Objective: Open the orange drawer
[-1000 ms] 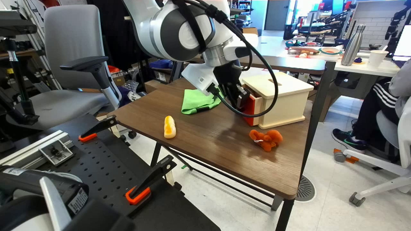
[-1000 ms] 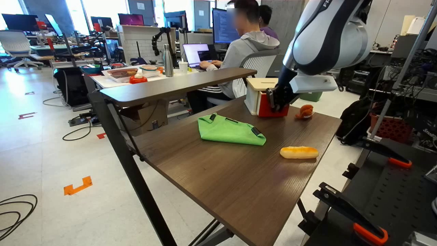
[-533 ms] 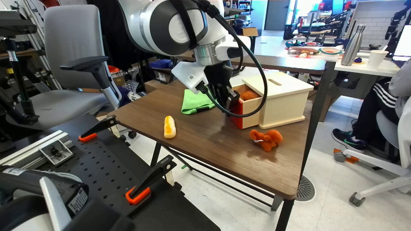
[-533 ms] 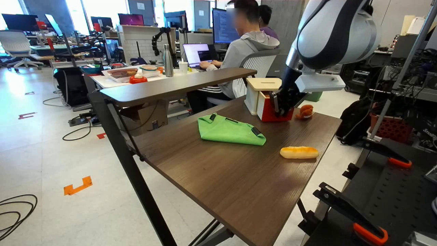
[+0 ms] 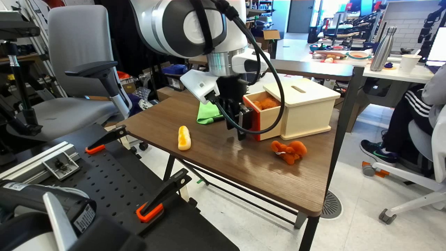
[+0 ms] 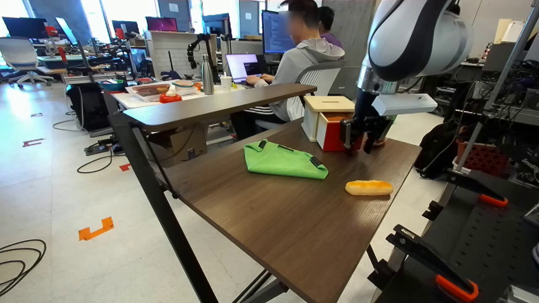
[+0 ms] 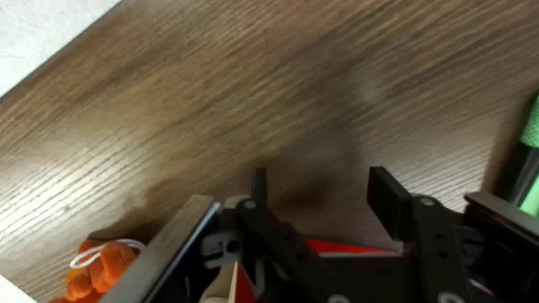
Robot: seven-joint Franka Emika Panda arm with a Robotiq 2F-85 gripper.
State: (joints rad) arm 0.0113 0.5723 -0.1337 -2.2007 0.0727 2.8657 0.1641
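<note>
The orange drawer stands pulled well out of the light tan wooden box. Its orange-red front also shows in an exterior view and in the wrist view. An orange fuzzy thing lies inside it. My gripper points down just in front of the drawer front, with its fingers wide apart and nothing between them. In an exterior view the gripper covers part of the drawer front. The pale handle is hidden.
An orange lumpy toy lies on the brown table beside the drawer. A green cloth lies on the table's other side. A yellow bread-like object is near the table edge. A dark cable loops from the wrist past the drawer.
The drawer has slid out of the box with my gripper, mostly between the two earlier moments. Since then my gripper has come off the front and tilted more upright.
</note>
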